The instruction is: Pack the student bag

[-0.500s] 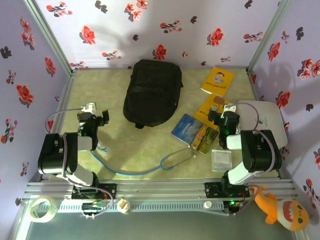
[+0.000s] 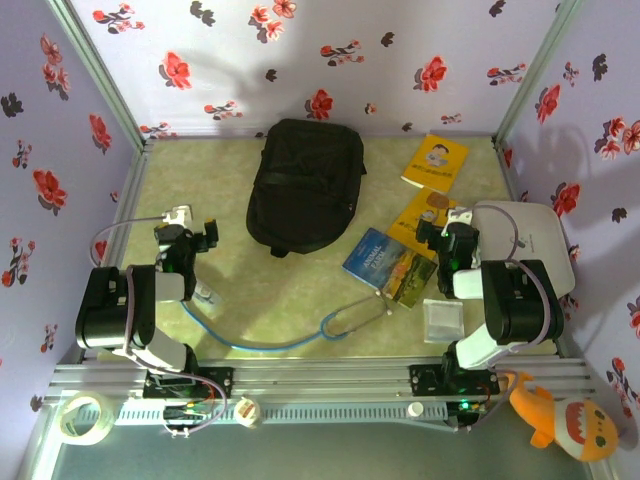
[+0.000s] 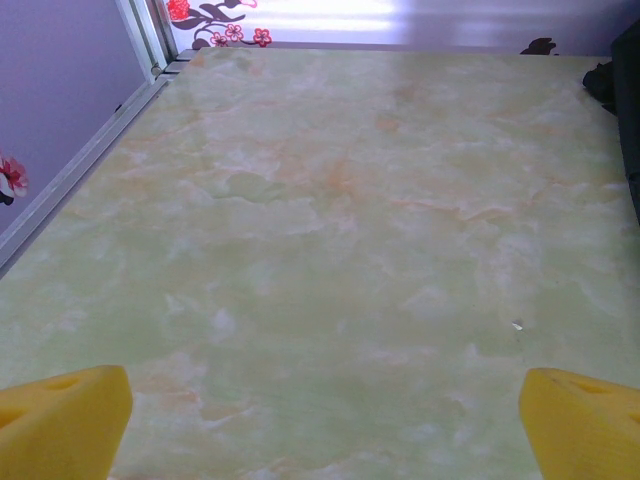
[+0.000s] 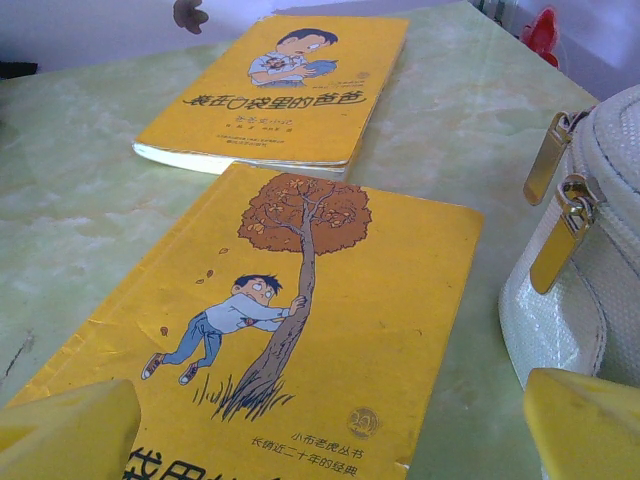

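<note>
The student bag (image 2: 305, 185) is a large black backpack lying flat at the back middle of the table, and its dark edge (image 3: 630, 100) shows at the right of the left wrist view. My left gripper (image 2: 188, 224) (image 3: 325, 440) is open over bare table to the bag's left, with nothing between its yellow fingertips (image 3: 60, 425). Open as well, my right gripper (image 2: 447, 232) (image 4: 320, 440) hovers low over a yellow book with a tree picture (image 4: 300, 320) (image 2: 425, 215). A second yellow book (image 4: 280, 90) (image 2: 435, 162) lies beyond it.
A white zipped case (image 2: 535, 240) (image 4: 590, 270) sits right beside the right gripper. A blue and green-yellow book (image 2: 405, 278), a clear packet (image 2: 441, 320) and a stethoscope with a blue tube (image 2: 350, 318) lie in the near middle. Flowered walls enclose the table.
</note>
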### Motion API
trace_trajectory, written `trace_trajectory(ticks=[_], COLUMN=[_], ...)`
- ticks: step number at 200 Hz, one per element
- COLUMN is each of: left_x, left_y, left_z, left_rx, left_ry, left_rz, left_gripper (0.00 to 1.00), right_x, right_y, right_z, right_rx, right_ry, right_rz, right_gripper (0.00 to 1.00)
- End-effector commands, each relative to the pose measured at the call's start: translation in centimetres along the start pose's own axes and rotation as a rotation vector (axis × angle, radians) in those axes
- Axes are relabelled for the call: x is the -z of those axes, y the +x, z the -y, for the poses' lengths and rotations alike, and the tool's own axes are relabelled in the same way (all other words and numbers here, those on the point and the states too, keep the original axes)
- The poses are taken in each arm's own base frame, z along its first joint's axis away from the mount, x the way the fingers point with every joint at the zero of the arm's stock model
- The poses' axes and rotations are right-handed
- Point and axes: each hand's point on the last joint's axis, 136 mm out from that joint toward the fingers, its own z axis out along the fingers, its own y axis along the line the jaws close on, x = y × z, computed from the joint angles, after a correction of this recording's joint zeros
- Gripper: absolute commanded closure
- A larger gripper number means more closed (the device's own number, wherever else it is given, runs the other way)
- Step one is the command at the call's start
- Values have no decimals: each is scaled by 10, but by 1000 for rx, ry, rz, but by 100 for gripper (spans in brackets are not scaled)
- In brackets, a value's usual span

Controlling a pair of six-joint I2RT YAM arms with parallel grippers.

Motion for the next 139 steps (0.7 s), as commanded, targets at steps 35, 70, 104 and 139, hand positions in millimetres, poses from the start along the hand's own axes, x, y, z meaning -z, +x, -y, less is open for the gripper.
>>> trace_trajectory(ticks=[35,70,104,139], left_x=[-3,-2,13,41], left_y=[-7,-8,-41,-91], left_z=[3,4,2,-2], left_rx=[-24,-25,-30,155], left_ry=[8,9,-5,-14], left_rz=[13,18,4,4], left_gripper=[0,0,0,0], right_x=[-1,0,14,32], right_y=[-14,-15,-38,-77], right_z=[17,16,23,15], right_rx=[-20,-21,-34,-95], right_ry=[74,71,124,115], right_rz=[53,63,64,3], right_gripper=[1,1,1,1])
